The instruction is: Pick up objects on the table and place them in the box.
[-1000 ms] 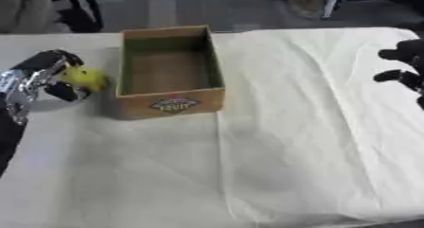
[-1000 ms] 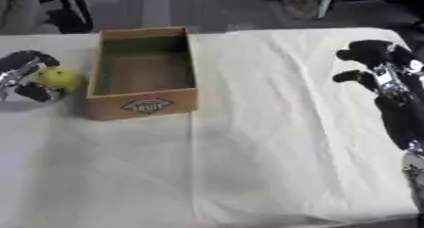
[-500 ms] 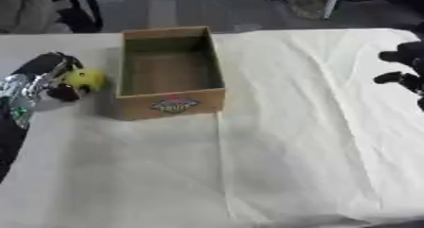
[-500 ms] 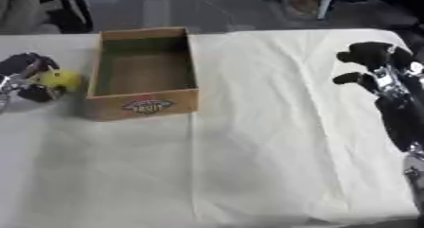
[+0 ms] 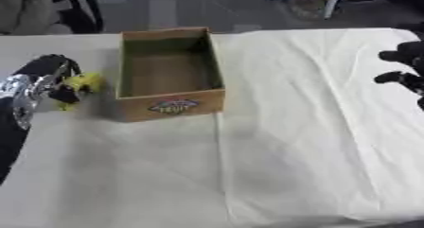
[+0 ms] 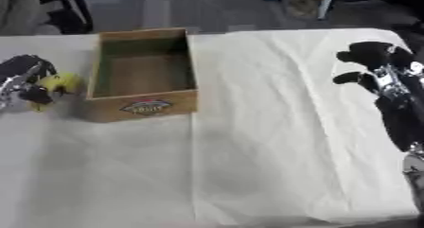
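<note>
Open cardboard box point(image 5: 170, 75) on white tablecloth point(image 5: 314, 137), interior bare, printed label facing the camera. Yellow object point(image 5: 81, 83) (shape unclear) just left of the box's outer wall, pinched in curled fingers of left hand point(image 5: 46, 80). Right hand point(image 6: 373, 64) at right edge, well apart, fingers open, holding nothing. Against a second ago: object no nearer the box wall, right hand unchanged.

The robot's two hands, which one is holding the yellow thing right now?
The left hand, left of the cardboard box, curls around the yellow object. The right hand hangs over bare cloth, holding nothing.
</note>
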